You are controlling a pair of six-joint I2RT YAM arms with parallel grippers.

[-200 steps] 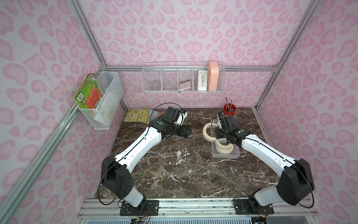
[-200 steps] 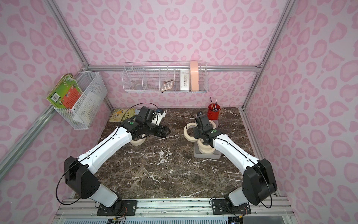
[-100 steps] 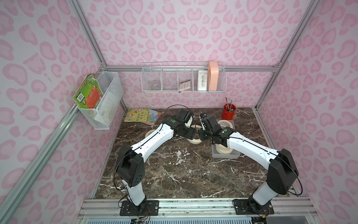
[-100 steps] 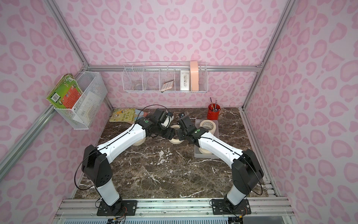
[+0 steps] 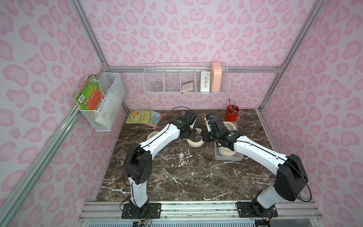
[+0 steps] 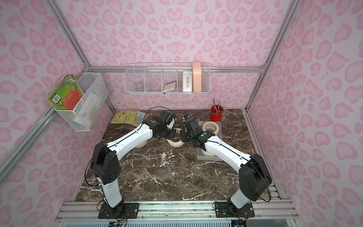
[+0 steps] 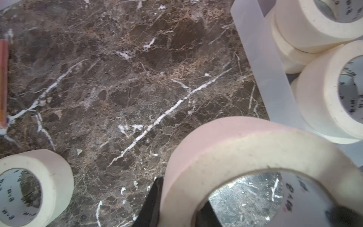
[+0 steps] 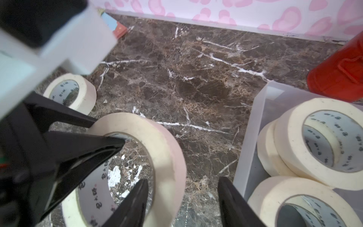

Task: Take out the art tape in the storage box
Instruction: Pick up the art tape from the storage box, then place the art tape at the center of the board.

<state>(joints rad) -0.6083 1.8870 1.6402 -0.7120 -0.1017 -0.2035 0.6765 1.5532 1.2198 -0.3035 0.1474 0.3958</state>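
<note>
Grey print is running round the white core of every roll, but the characters are showing too blurred and skewed to read surely. The yellow book at the back of the table is carrying red characters too small to make out. The held roll is hanging tilted over the table, just beside the box and outside it; whether its lower edge is touching the marble cannot be told. The left gripper is pinching that roll's wall, one finger lying inside the ring and one outside. The right gripper is standing spread around another part of the same wall, one finger in the hole and one outside, both looking clear of the tape. At least three rolls are sitting in the box, two of them stacked. A loose roll is lying flat on the table, well apart from the box. Only the wrist views are showing the fingers: in both top views the gripper bodies are hiding them, and the held roll is appearing as a pale arc between the two wrists. The right wrist view is taking in both grippers at once, while the left wrist view is showing its own fingertips and only a dark, blurred bit of the right gripper.
</note>
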